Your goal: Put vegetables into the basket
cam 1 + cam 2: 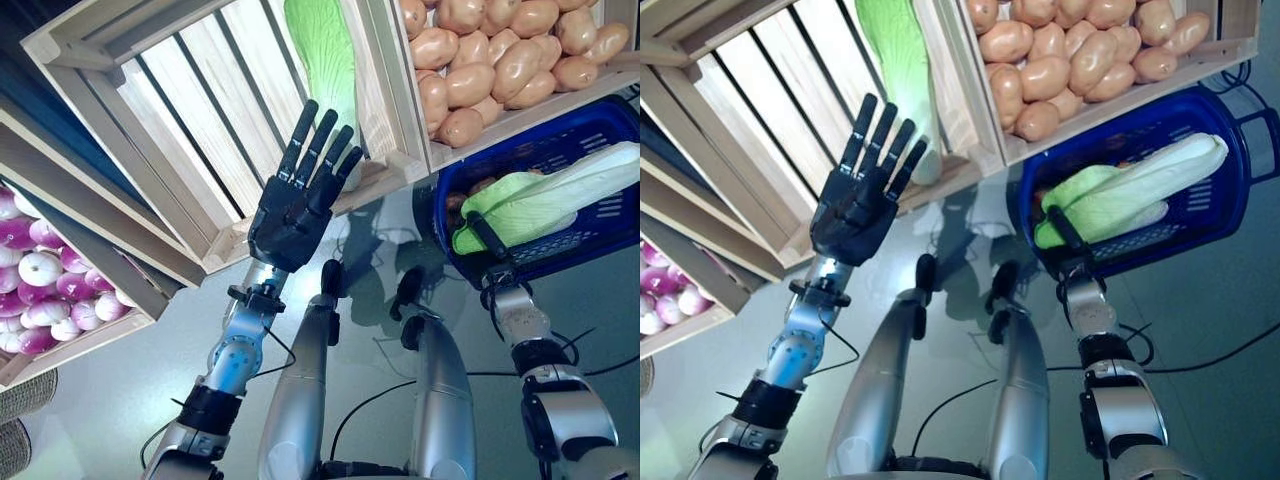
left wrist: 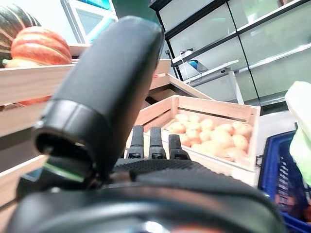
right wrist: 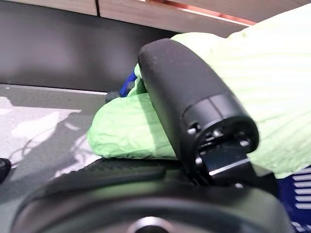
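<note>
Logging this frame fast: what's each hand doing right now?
Left hand: open, fingers straight, holding nothing, over the wooden crate.
Right hand: thumb on the cabbage at the blue basket; fingers hidden, cannot tell.

slatted wooden crate mostly bare, grey floor, glass-fronted shelving in the background, white table beyond the crates, screen up high
</note>
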### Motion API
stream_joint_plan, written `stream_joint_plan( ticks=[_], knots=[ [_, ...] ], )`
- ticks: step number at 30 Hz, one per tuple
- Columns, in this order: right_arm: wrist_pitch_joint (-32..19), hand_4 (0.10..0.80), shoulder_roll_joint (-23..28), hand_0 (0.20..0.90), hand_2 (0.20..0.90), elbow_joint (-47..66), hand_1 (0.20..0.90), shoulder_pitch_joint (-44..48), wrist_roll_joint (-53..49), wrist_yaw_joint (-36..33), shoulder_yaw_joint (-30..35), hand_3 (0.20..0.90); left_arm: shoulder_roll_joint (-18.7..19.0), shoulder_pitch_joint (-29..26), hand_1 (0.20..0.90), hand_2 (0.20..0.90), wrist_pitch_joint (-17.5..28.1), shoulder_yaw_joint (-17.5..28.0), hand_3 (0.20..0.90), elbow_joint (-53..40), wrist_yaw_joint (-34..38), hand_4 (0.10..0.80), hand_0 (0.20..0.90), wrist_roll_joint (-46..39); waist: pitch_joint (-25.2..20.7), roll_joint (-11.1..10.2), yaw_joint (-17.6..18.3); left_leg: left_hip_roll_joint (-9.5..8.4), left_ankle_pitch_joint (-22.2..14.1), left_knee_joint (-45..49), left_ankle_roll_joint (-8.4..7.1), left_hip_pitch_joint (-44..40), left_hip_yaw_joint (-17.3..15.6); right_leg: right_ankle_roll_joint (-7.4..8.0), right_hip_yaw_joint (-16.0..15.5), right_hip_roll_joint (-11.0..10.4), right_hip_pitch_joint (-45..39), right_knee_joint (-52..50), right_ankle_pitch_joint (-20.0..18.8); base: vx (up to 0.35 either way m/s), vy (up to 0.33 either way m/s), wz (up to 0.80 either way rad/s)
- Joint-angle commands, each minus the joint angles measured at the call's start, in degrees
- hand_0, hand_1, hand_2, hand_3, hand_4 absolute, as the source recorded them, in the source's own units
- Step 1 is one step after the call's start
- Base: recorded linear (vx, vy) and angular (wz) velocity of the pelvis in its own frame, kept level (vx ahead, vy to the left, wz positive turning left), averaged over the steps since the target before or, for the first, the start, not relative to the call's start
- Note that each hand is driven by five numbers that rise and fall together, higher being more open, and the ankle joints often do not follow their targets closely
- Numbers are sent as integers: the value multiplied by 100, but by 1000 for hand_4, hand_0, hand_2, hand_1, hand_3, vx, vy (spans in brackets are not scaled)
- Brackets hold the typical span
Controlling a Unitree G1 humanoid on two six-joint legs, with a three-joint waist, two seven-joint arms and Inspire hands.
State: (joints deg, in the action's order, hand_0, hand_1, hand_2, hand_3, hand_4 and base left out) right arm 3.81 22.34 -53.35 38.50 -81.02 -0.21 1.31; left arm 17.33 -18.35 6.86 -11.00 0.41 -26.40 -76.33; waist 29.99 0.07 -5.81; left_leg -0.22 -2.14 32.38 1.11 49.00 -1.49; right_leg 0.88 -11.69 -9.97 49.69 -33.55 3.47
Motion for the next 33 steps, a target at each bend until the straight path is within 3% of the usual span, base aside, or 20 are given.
stream_joint_plan(
  ticks=[1,8,16,25,26,27,28,29,30,33],
  knots=[
    [34,400,618,300,300,267,300,9,349,15,-110,300,-18,-241,900,900,378,-96,900,-779,-415,800,900,-123,-19,290,-87,-225,-156,70,-111,165,108,157,22,59,-60,-139,-155,0,0,0],
    [-41,400,663,300,300,48,300,241,281,-149,-66,300,-23,-329,900,900,415,-101,900,-719,-331,800,900,-78,-19,319,-94,-223,-73,-92,-115,143,124,152,16,94,-50,-9,-202,0,0,0],
    [-543,400,843,300,300,126,300,236,233,-920,128,300,46,-305,900,900,385,-53,900,-773,-268,800,900,34,-19,319,-59,-254,-119,-61,-106,164,137,148,33,145,-2,-37,-196,0,0,0],
    [-677,400,971,300,300,275,300,301,46,-1518,267,300,115,-314,900,900,274,-50,900,-849,-220,800,900,80,-19,332,-28,-261,-159,4,-73,214,121,132,40,163,56,-75,-206,3,-9,0],
    [-674,475,999,413,413,330,413,334,111,-1696,241,413,146,-309,900,900,244,-68,900,-854,-199,800,900,217,-19,332,-20,-258,-158,9,-69,231,121,126,48,169,72,-70,-216,11,-36,-1],
    [-691,505,1012,458,458,345,458,345,103,-1740,230,458,165,-310,900,900,243,-73,900,-864,-196,800,900,219,-19,337,-15,-253,-155,10,-68,236,115,125,50,170,80,-68,-222,13,-38,-1],
    [-692,576,1047,564,564,358,564,363,79,-1787,226,564,186,-305,900,900,234,-72,900,-879,-190,800,900,196,-19,344,-12,-250,-150,-1,-69,237,109,123,52,171,87,-56,-227,0,0,0],
    [-681,720,1089,780,780,353,780,389,108,-1835,239,780,189,-302,900,900,209,-47,900,-892,-173,800,900,223,-19,353,-3,-239,-147,1,-77,241,93,120,52,166,95,-56,-230,6,1,-4],
    [-687,800,1118,900,900,353,900,405,131,-1869,239,900,205,-295,900,900,222,-46,900,-903,-168,800,900,199,-19,365,9,-229,-142,0,-80,246,77,113,56,169,103,-50,-234,5,5,-4],
    [-678,800,1128,900,900,327,900,454,165,-1954,237,900,232,-320,900,900,232,-47,900,-930,-127,800,900,194,-19,378,10,-215,-145,-8,-86,242,68,106,72,180,107,-54,-216,6,-2,-5]
  ],
)
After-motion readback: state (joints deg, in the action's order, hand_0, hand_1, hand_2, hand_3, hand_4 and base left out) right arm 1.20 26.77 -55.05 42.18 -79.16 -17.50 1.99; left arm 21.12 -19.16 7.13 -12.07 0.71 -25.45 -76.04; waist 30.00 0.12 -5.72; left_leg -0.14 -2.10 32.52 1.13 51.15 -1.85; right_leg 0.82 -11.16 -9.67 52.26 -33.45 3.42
